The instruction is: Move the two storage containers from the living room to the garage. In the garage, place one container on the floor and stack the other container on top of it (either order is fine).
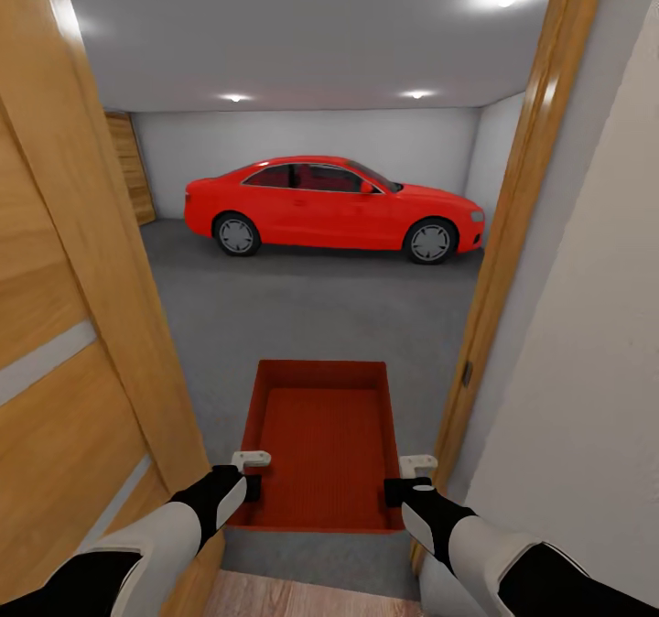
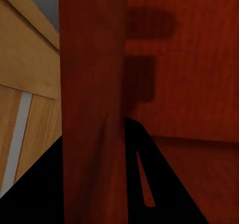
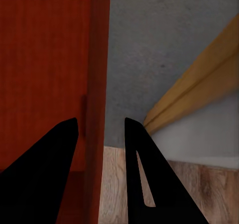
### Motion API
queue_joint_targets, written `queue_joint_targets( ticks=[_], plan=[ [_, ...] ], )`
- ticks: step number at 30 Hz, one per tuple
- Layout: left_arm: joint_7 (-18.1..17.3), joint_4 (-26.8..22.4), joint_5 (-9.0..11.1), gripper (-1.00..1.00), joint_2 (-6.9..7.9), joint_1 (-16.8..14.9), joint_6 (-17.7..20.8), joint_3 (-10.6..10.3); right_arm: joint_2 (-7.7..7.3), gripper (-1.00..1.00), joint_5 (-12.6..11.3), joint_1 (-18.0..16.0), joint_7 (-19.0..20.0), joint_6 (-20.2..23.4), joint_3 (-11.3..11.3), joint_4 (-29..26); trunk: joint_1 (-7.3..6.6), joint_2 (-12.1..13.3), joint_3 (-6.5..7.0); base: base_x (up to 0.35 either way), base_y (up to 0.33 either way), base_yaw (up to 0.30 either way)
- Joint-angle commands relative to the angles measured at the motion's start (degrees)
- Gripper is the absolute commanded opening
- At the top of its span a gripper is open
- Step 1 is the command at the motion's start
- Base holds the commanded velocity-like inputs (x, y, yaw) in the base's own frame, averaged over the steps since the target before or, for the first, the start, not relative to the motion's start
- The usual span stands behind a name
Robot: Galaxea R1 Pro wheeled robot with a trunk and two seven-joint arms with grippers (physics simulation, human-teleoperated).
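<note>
1. Position: the robot stands in a doorway facing the garage, a bare room with white-grey walls and ceiling lights.
2. Container: one red-orange open-top storage container is held out in front of the robot, level, between both arms. It hangs above the dark grey concrete floor at the threshold. Its inside is bare.
3. Left gripper: it grips the container's left wall near the near corner. In the left wrist view the wall runs between the two dark fingers, one on each side, so the left gripper is pinching the wall.
4. Right gripper: it grips the container's right wall near the near corner. In the right wrist view the red wall passes between the two dark fingers; the right gripper straddles it, pinching the wall.
5. Door: a honey-wood door with pale frosted strips stands open at the left, just beside the left arm. The wood door frame rises at the right, beside a white wall.
6. Flooring: a strip of light wood planks lies under the container's near edge.
7. Background: a red car is parked side-on at the far wall, well apart from the container.
</note>
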Motion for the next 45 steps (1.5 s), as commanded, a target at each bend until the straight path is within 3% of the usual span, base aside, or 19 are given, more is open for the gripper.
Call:
queue_joint_targets(
  ticks=[1, 26, 45],
  plan=[
    [0.3, -0.3, 0.2, -1.00, 1.13, -0.1, -0.3, -0.9, -0.01, -1.00, -1.1, 0.0, -0.3, 0.3, 1.0, 0.2, 0.04, -0.1, -0.13, 0.000, 0.007, -0.012],
    [0.3, -0.3, 0.2, -1.00, 1.13, -0.1, -0.3, -0.9, -0.17, -1.00, -1.1, 0.0, -0.3, 0.3, 1.0, 0.2, 0.04, -0.1, -0.13, 0.048, 0.155, -0.003],
    [0.4, -0.3, 0.2, -1.00, 1.13, -0.1, -0.3, -0.9, 0.00, -1.00, -1.1, 0.0, -0.3, 0.3, 1.0, 0.2, 0.04, -0.1, -0.13, 0.001, 0.002, -0.178]
  ],
)
